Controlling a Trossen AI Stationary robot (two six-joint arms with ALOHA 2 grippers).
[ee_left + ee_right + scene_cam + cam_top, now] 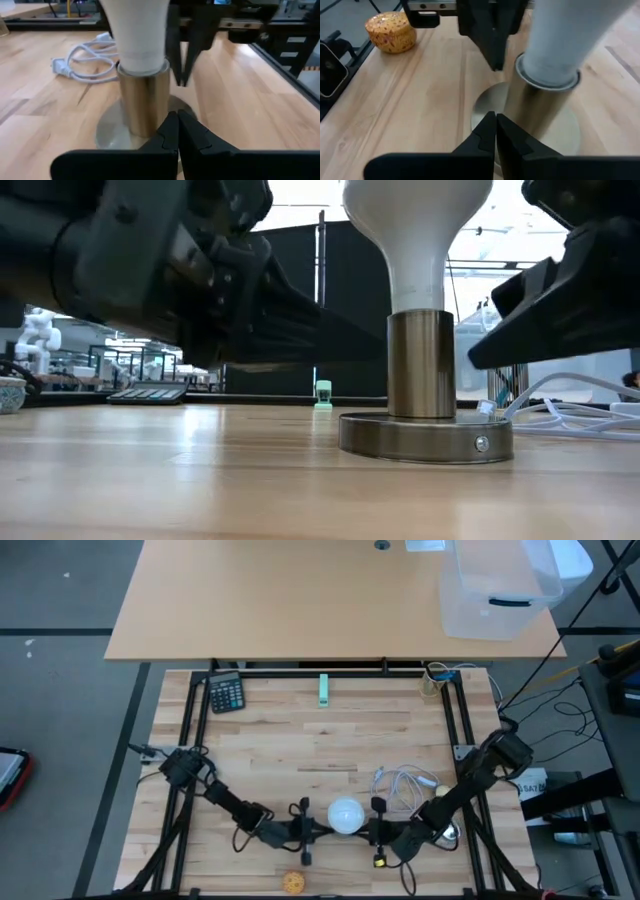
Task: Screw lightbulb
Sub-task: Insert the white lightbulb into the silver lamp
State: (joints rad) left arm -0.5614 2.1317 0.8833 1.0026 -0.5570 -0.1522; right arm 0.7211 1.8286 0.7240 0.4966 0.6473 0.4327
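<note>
The white lightbulb (346,815) stands upright with its narrow end in a brass-coloured socket (421,365), which rises from a round metal base (425,438) resting flat on the wooden table near its front edge. My left gripper (177,117) is shut, lying nearly level on the socket's left, tips close to its upper half. My right gripper (495,119) is shut too, slanting down from the right, its tips over the base beside the socket. In the high view, my left gripper (318,831) and right gripper (374,831) flank the bulb. My left gripper has its shut fingertips (380,348) right at the socket's left side, coming in nearly level from the table's left. Whether they touch the socket I cannot tell. My right gripper shows a gap to the socket in the low view and touches nothing.
A coiled white cable (405,783) lies just behind and right of the bulb. A yellowish ball (292,883) sits at the front edge, a calculator (226,692) at the far left and a small green piece (324,690) at the far middle. Black frame bars (465,730) edge the table.
</note>
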